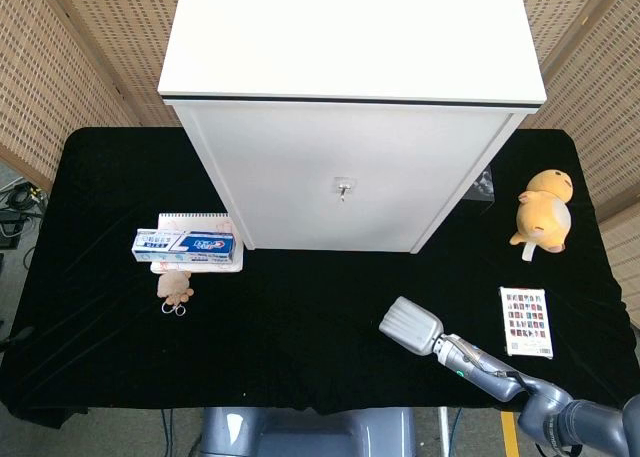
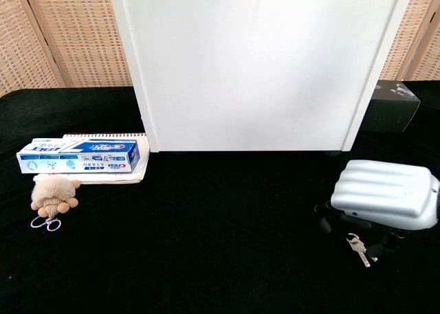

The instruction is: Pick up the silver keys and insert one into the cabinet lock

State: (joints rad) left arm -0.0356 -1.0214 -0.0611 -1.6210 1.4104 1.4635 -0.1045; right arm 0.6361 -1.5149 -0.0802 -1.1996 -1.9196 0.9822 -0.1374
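Hovering over the silver keys (image 2: 360,248), the right hand (image 2: 386,198) is gripping nothing yet, fingers apart; pickup and cabinet lock (image 1: 343,188) insertion are remaining

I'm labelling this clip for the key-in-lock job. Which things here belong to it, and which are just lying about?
Belongs to the job:
silver keys
cabinet lock
white cabinet
right hand, over the keys

Lying about:
toothpaste box
notebook
fluffy keychain
yellow plush toy
card pack
dark box
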